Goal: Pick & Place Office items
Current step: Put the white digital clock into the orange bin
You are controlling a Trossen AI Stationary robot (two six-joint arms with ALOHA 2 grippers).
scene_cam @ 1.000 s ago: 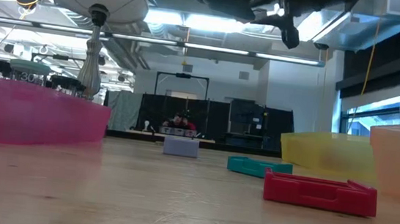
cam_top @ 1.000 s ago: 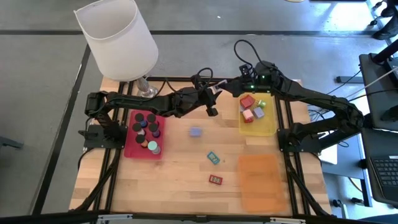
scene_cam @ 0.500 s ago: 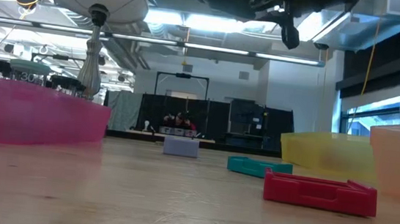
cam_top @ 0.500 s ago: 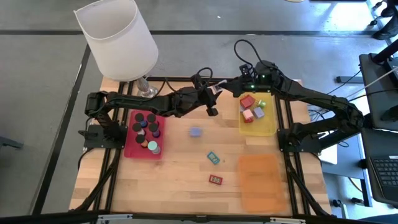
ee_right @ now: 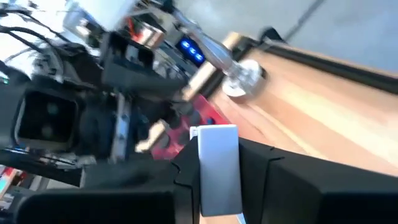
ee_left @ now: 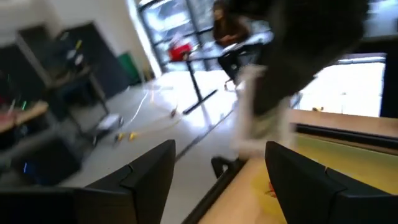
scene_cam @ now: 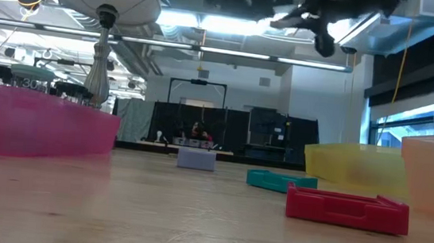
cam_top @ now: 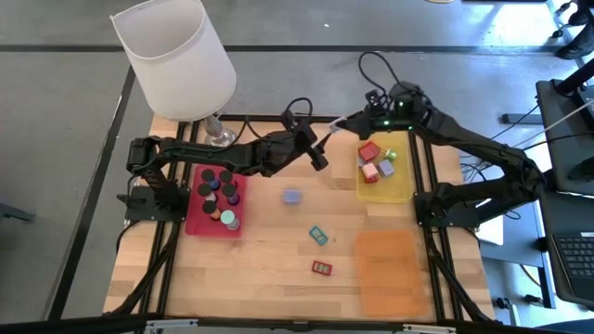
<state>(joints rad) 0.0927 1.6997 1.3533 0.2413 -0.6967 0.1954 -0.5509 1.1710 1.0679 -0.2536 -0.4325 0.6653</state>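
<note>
My right gripper (cam_top: 342, 122) is high over the table's far edge, left of the yellow tray (cam_top: 401, 190), shut on a white flat rectangle (ee_right: 217, 163). My left gripper (cam_top: 317, 156) hovers just left of it, open and empty, as the left wrist view (ee_left: 217, 180) shows. A lavender block (cam_top: 291, 197), a teal rectangle (cam_top: 318, 234) and a red rectangle (cam_top: 321, 268) lie flat on the bare wood. Black and teal round pieces (cam_top: 219, 190) sit in the red tray (cam_top: 197, 223). Red, pink and lavender blocks (cam_top: 376, 162) sit in the yellow tray. My right gripper pinches the white flat rectangle between its two fingers (ee_right: 273, 174), by its two flat faces. The rectangle's free end (ee_right: 214, 134) sticks out past the fingertips. It is lifted clear, high above the table.
A white-shaded lamp (cam_top: 176, 56) with a silver base (cam_top: 219, 135) stands at the far left corner. An orange tray (cam_top: 390, 269) lies at the near right. Bare wood lies between the trays. People show in the room beyond the table (scene_cam: 197, 131).
My right gripper has moved only slightly to the right with the white rectangle, still close beside my left gripper. My left gripper has shifted slightly toward the far edge and turned a little.
</note>
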